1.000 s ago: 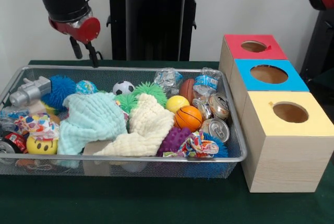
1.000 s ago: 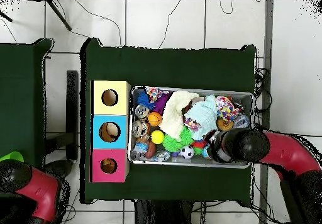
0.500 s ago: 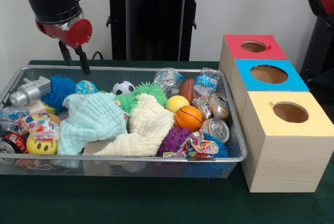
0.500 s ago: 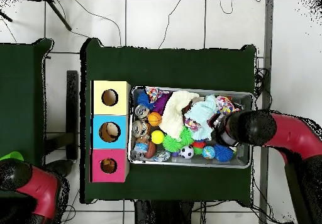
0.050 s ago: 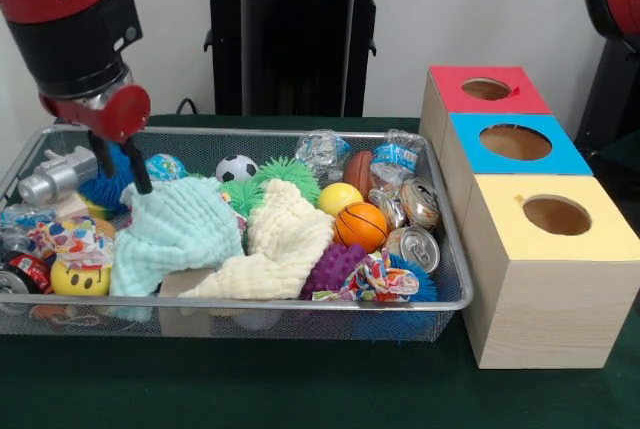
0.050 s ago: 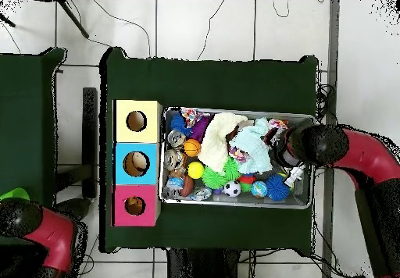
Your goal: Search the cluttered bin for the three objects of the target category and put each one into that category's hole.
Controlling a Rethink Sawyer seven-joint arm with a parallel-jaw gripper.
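Claw (image 5: 119, 161), two thin black prongs apart and empty, hangs over the wire-mesh bin's (image 5: 300, 303) left end beside the soft, light, pale-green knitted cloth (image 5: 175, 229); pinching a raised fold looks best.

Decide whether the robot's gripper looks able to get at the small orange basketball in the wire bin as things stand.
Probably yes. The small orange basketball lies on top of the clutter with nothing over it. The gripper hangs open at the wire bin's other end, so it would first have to cross over.
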